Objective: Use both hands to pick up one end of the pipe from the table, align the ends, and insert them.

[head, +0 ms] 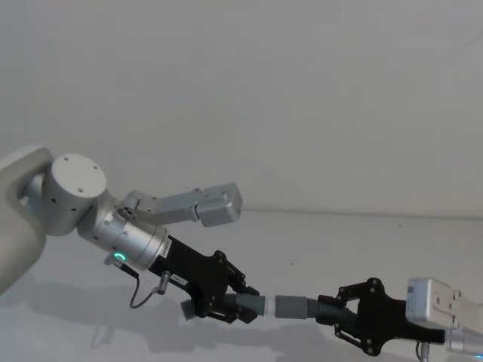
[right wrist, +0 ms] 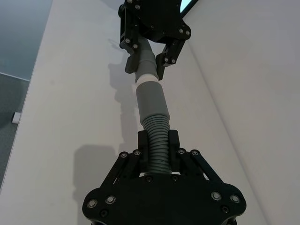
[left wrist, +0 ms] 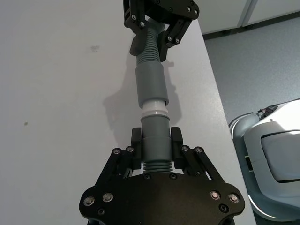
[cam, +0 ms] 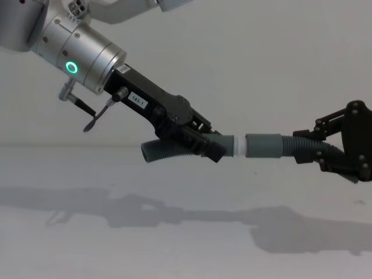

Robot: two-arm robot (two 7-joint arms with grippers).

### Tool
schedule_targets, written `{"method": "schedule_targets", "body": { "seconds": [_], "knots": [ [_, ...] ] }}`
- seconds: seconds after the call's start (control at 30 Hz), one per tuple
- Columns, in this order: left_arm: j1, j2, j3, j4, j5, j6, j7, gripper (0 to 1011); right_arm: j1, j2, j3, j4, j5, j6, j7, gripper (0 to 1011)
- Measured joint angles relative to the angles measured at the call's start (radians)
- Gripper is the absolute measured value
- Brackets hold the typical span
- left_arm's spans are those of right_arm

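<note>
Both pipe pieces hang in the air above the white table [head: 339,241], in one straight line. My left gripper [head: 240,305] is shut on the piece with the white tip [left wrist: 153,108], whose ribbed tail [cam: 160,151] curves out behind the fingers. My right gripper [head: 341,313] is shut on the ribbed part of the other piece, just behind its wide grey cuff [cam: 264,145]. The white tip meets the cuff's mouth [right wrist: 146,78]; a short white band shows between the two grey parts. I cannot tell how deep the tip sits.
The table's edge [left wrist: 220,108] runs close beside the joined pieces, with grey floor beyond it. A white part of the robot's body [left wrist: 276,159] lies past that edge. Bare table [cam: 174,232] spreads under both arms.
</note>
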Motion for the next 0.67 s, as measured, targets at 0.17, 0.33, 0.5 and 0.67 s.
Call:
{"method": "schedule_targets", "body": {
  "seconds": [0.17,0.33,0.5,0.67],
  "knots": [
    [0.000,0.000,0.001,0.001,-0.002,0.001,-0.003,327,0.000,0.000,0.000,0.001,0.000,-0.001,0.000,226],
    [-0.001,-0.001,0.002,0.001,-0.003,0.002,-0.004,327,0.001,-0.001,0.000,0.001,0.000,-0.001,-0.001,226],
    [-0.001,-0.001,0.002,0.002,-0.004,0.002,-0.006,327,0.001,-0.001,0.000,0.001,0.000,-0.001,-0.001,226],
    [-0.001,-0.001,0.003,0.002,-0.004,0.003,-0.006,327,0.001,-0.001,0.000,0.001,0.000,-0.002,-0.001,226]
  ]
}}
